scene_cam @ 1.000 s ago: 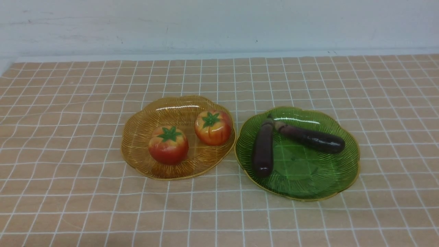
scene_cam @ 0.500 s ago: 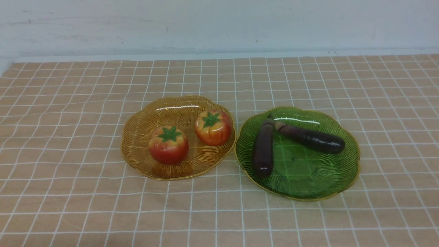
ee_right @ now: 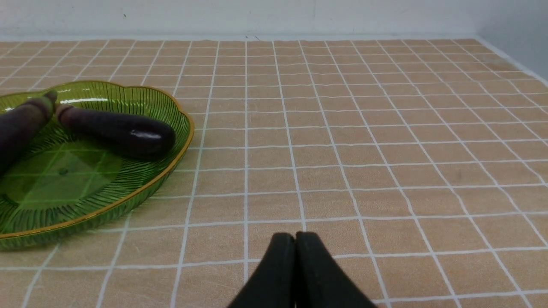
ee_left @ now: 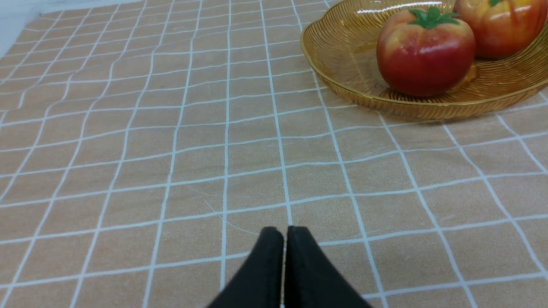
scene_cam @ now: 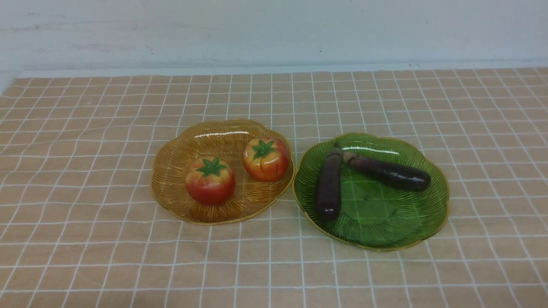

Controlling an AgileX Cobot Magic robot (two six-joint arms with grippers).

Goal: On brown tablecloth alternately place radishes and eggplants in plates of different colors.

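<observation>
We see the left gripper and right gripper pinched closed, empty, low over the gridded brown tablecloth; glossy radishes sit in the ribbed amber plate, slim eggplants in the green plate

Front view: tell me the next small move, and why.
Probably none beyond keeping both arms back: both radishes lie in the amber plate and both eggplants in the green plate, and the left end effector and right end effector are shut, empty, over bare tablecloth.
</observation>
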